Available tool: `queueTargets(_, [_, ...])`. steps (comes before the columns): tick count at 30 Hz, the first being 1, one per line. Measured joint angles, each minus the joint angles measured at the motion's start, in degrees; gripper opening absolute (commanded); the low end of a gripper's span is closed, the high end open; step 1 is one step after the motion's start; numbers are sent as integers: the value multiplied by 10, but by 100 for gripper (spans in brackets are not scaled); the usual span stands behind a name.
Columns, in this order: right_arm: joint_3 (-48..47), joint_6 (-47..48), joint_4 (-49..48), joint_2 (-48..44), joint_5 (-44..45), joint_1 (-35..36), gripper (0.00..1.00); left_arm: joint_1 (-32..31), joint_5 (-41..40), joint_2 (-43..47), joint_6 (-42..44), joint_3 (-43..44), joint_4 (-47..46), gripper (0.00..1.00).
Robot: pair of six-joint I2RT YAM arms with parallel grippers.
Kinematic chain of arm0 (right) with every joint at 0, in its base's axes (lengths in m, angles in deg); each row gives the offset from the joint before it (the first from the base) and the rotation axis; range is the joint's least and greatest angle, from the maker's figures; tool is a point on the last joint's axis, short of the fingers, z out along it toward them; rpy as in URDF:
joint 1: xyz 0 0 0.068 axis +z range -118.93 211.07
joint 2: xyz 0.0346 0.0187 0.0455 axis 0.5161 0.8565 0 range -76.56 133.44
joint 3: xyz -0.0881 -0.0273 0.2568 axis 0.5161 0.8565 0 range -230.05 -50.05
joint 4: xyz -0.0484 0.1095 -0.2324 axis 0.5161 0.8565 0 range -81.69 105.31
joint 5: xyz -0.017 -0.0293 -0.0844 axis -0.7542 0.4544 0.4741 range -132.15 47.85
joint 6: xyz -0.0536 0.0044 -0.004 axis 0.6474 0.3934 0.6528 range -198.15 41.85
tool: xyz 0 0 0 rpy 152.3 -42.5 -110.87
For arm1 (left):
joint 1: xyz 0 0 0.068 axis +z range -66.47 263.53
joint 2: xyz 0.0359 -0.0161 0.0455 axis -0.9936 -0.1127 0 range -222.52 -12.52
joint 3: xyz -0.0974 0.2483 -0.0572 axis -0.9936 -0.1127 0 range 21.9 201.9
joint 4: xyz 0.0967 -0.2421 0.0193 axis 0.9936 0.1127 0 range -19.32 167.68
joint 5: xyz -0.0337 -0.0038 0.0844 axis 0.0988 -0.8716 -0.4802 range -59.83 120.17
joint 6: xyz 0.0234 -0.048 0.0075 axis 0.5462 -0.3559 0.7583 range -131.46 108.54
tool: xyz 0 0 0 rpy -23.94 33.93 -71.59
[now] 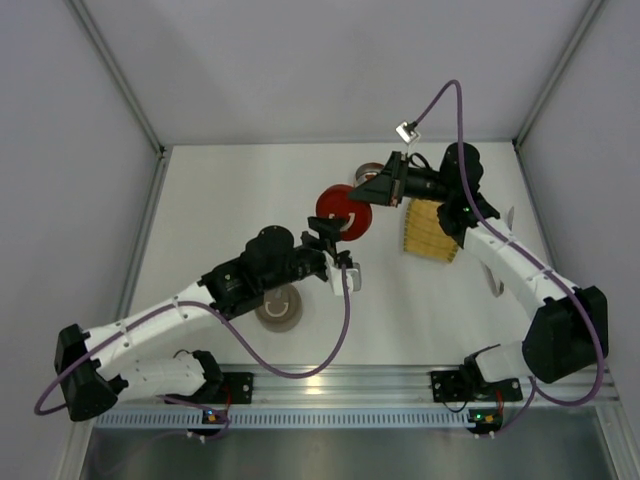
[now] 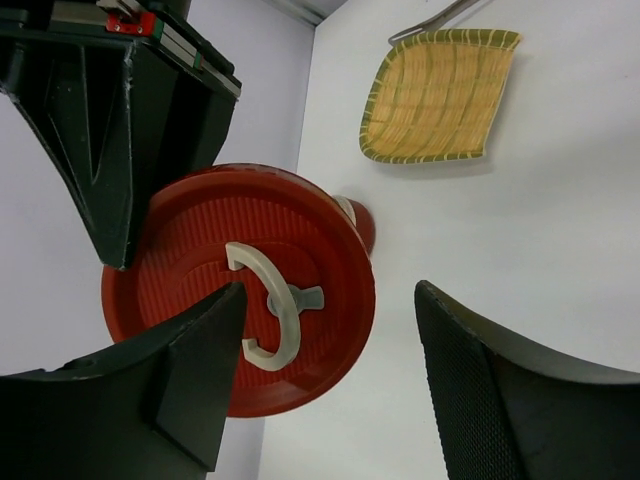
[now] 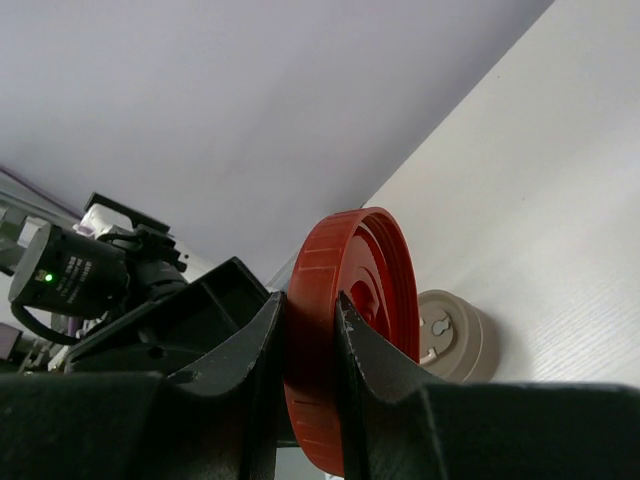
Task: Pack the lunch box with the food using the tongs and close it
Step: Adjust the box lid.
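Look at the right gripper (image 3: 310, 308), pinched tight on the rim of the red lid (image 2: 190, 240) and holding it on edge, latch face turned to the left gripper (image 2: 330, 292), which gapes wide and empty just short of it (no food in sight). The tongs (image 2: 432, 18) lie beyond the mat (image 2: 440, 95), nearer the right arm.

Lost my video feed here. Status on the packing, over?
Right tool shut on red lunch-box piece, gripping its rim. Left tool open, close to it. Tongs lie by yellow mat, unheld. No food in sight.
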Motion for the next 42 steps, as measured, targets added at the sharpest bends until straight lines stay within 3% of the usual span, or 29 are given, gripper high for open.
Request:
queueTargets(5, [13, -15, -23, -1, -9, 0, 0, 0, -15, -27, 7, 0, -19, 61])
queueTargets(14, [29, -13, -26, -8, -16, -3, 0, 0, -17, -30, 8, 5, -27, 61])
queueTargets(29, [32, -21, -35, -13, -23, -3, 0, 0, -33, -29, 19, 15, -25, 33])
queueTargets(42, [38, -31, -58, -13, -21, -4, 0, 2, -61, -31, 18, 16, -27, 30])
